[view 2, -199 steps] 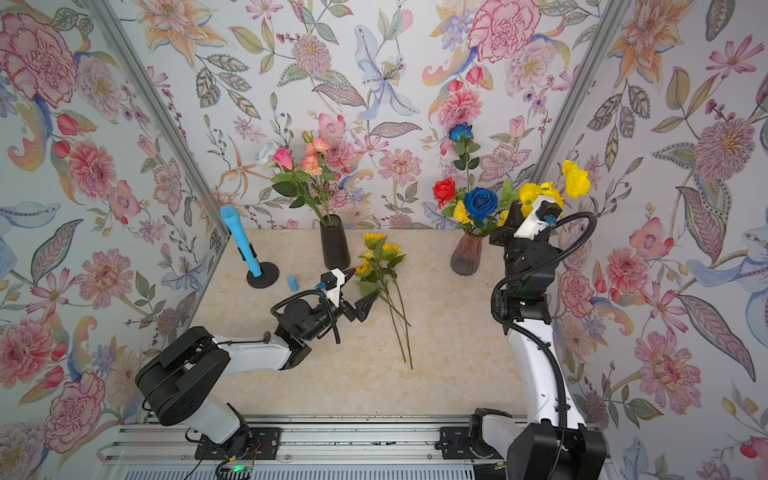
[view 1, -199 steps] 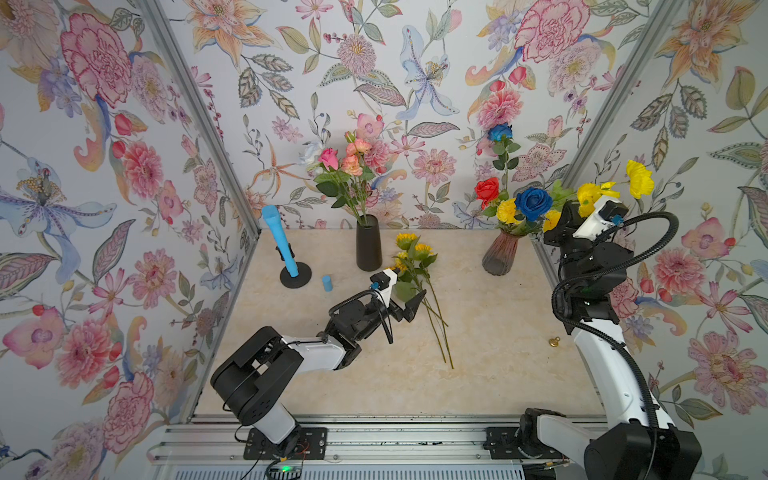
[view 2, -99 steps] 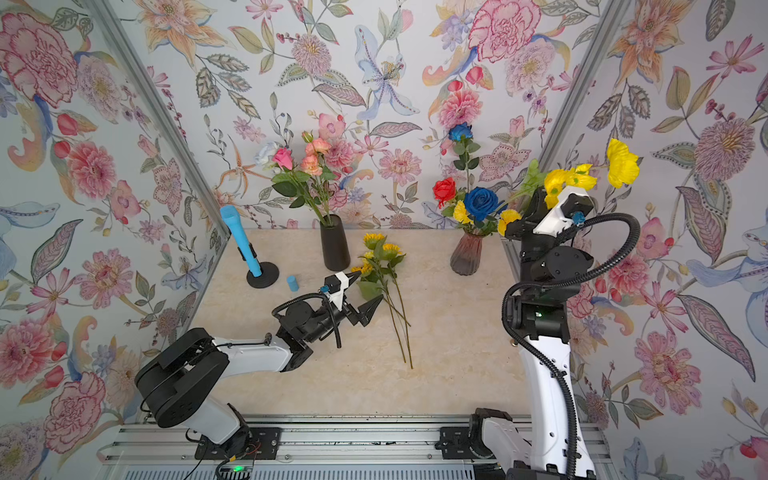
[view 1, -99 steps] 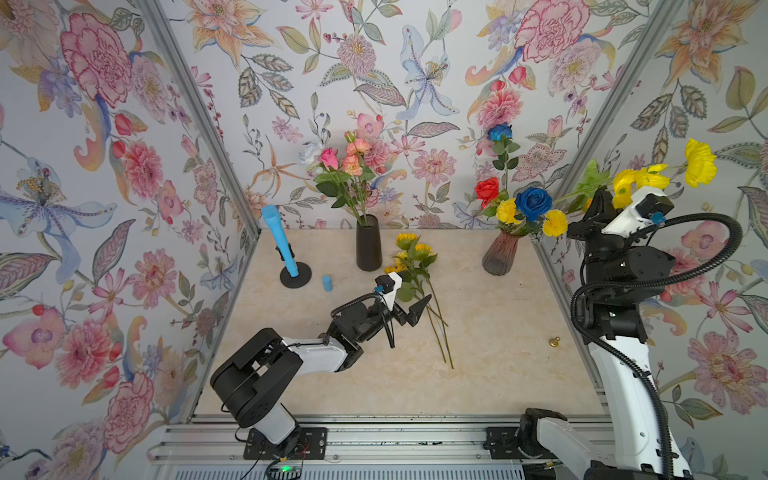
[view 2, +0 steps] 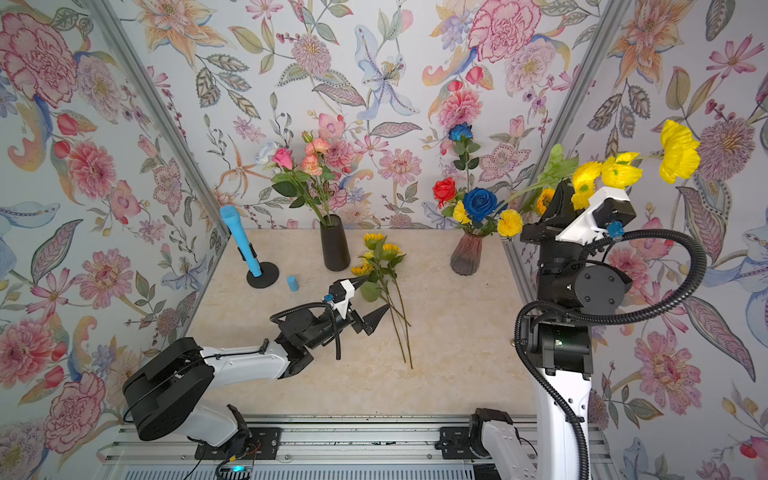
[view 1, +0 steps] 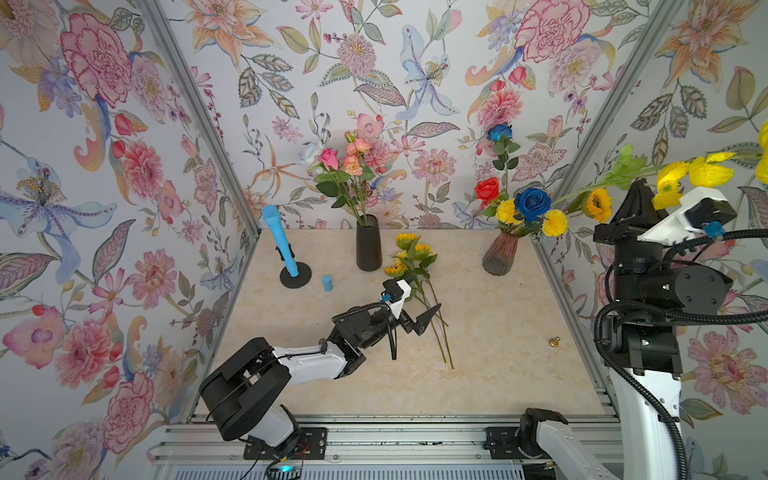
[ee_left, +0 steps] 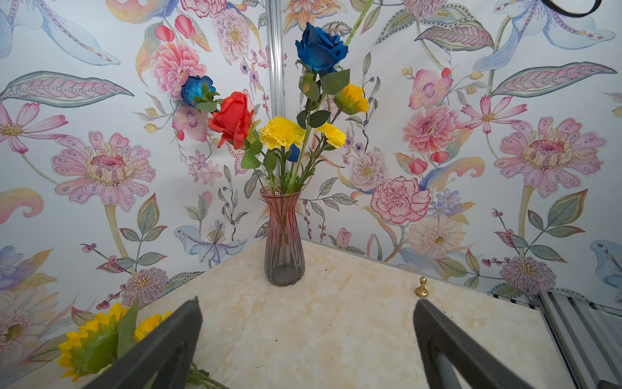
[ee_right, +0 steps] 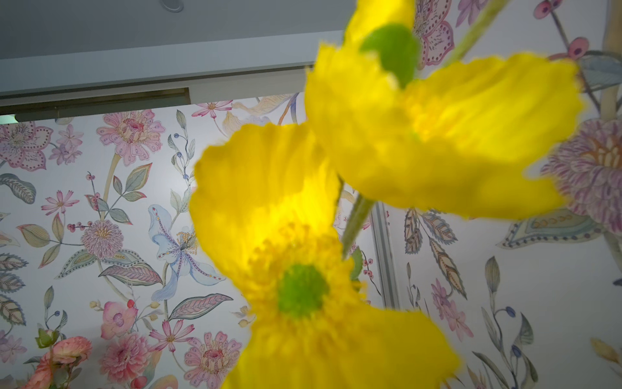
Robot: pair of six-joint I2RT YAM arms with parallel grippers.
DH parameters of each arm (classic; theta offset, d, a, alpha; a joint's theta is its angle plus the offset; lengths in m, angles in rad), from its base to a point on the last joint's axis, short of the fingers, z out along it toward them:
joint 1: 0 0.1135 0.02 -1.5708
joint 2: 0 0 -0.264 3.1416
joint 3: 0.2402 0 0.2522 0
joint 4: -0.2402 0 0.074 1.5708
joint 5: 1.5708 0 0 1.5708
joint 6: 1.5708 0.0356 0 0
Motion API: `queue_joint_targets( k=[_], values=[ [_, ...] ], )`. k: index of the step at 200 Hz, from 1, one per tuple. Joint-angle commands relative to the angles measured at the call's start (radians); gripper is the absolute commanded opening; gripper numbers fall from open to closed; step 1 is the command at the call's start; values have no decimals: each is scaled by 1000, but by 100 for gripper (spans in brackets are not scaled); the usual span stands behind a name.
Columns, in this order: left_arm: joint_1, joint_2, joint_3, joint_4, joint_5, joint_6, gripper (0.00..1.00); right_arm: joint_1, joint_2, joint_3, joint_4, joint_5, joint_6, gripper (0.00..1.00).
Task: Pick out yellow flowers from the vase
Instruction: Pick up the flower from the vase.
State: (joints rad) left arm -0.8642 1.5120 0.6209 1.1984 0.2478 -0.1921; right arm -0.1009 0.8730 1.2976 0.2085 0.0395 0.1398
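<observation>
A pink ribbed glass vase (view 1: 500,257) (view 2: 467,257) (ee_left: 283,249) stands at the back right with blue and red roses, yellow pompoms (view 1: 507,211) (ee_left: 282,132) and a small sunflower (view 1: 598,203). My right gripper (view 1: 638,189) (view 2: 562,193) is raised high beside the right wall, shut on the green stem of a spray of yellow flowers (view 1: 708,170) (view 2: 619,170) (ee_right: 303,269). The stem's lower end slants back towards the bouquet. More yellow flowers, sunflowers (view 1: 411,253) (view 2: 380,249) (ee_left: 94,336), lie on the table. My left gripper (view 1: 426,293) (view 2: 378,293) (ee_left: 307,301) stands open and empty over their stems, facing the vase.
A black vase (view 1: 368,245) of pink and peach roses stands at the back centre. Left of it are a blue microphone-like object on a black base (view 1: 282,245) and a small blue cylinder (view 1: 327,282). A small gold pawn-like piece (view 1: 554,341) (ee_left: 421,288) sits near the right wall.
The right gripper has risen and swung right with the yellow spray, drawing its stem up out of the bouquet. The left gripper has edged slightly right, still open.
</observation>
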Motion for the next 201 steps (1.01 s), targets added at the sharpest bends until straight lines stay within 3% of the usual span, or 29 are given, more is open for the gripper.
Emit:
queue_joint_targets(
  k=[1, 58, 143, 201],
  values=[
    [-29, -38, 0, -9, -26, 46, 100, -2, -31, 51, -62, 16, -30, 0],
    [-84, -65, -11, -24, -51, 84, 100, -2, -100, 86, -173, 66, -82, 0],
    [-123, -89, -41, -37, -85, 122, 100, 2, -100, 58, -172, 113, -122, 0],
    [-123, -22, -17, 30, -78, 134, 100, 19, -104, 87, -310, 95, -49, 0]
  ],
)
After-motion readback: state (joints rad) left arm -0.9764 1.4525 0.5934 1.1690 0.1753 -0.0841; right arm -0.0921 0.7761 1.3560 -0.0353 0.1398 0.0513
